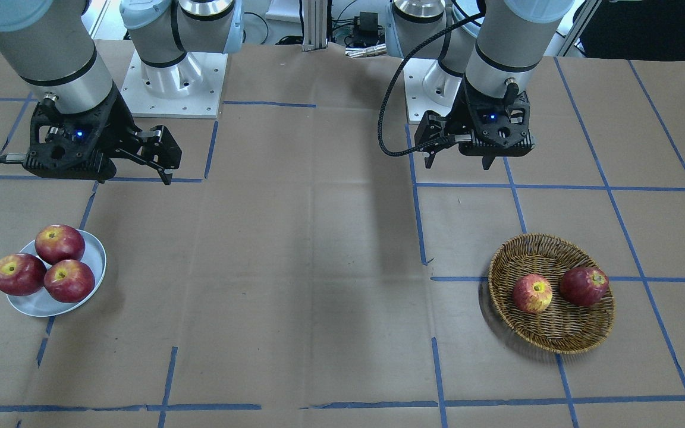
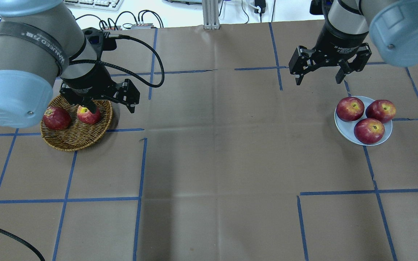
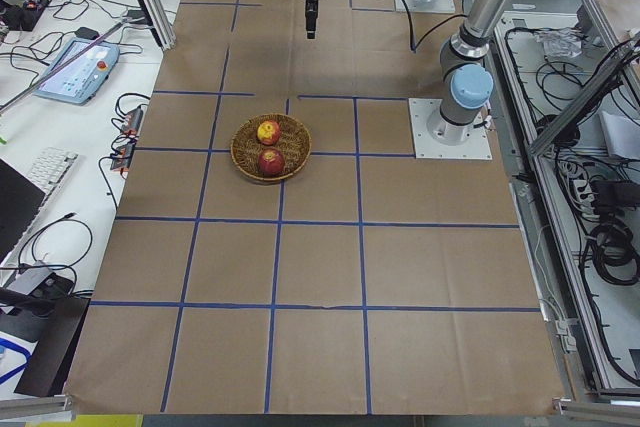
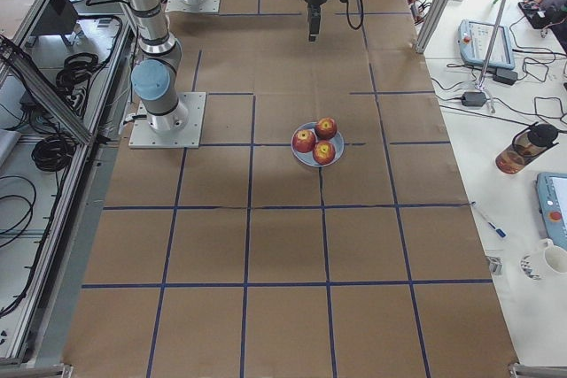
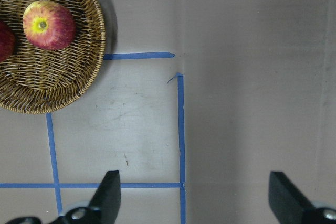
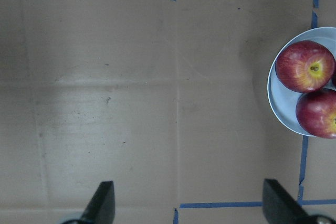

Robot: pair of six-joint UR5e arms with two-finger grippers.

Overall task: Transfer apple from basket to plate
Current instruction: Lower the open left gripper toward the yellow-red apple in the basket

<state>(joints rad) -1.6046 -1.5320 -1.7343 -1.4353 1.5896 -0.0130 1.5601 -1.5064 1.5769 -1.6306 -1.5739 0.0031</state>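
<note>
The robot's left gripper (image 5: pixel 197 199) hangs with its jaws spread wide and holding nothing above the brown paper-covered table (image 1: pixel 319 267), short of the wicker basket (image 1: pixel 556 346) at the lower right of the front-facing view. The apple (image 1: pixel 532 293), lighter red with yellow streaks, lies in the basket's left half in that view, stem up, just beside a darker red apple (image 1: pixel 584 286); whether the two touch cannot be told. At the lower left of the same view the pale plate (image 1: pixel 39 309) already carries three red apples (image 1: pixel 59 243), leaving only a sliver of bare surface. The right gripper (image 6: pixel 190 203) waits near it, also wide open and empty. The pick has not begun, and it looks to fall to the left arm. To do it well, the gripper should first be brought squarely over the streaked apple, which now sits at the upper left of the left wrist view, well off the jaws' line. It should probably be turned so that neither finger comes down on the darker neighbour or on the woven rim. A straight descent, a grip across the apple's widest part and a lift clear of the rim before any sideways travel would seem safest, as round fruit rolls easily. Basket and plate lie well apart, at opposite ends of the table.
</note>
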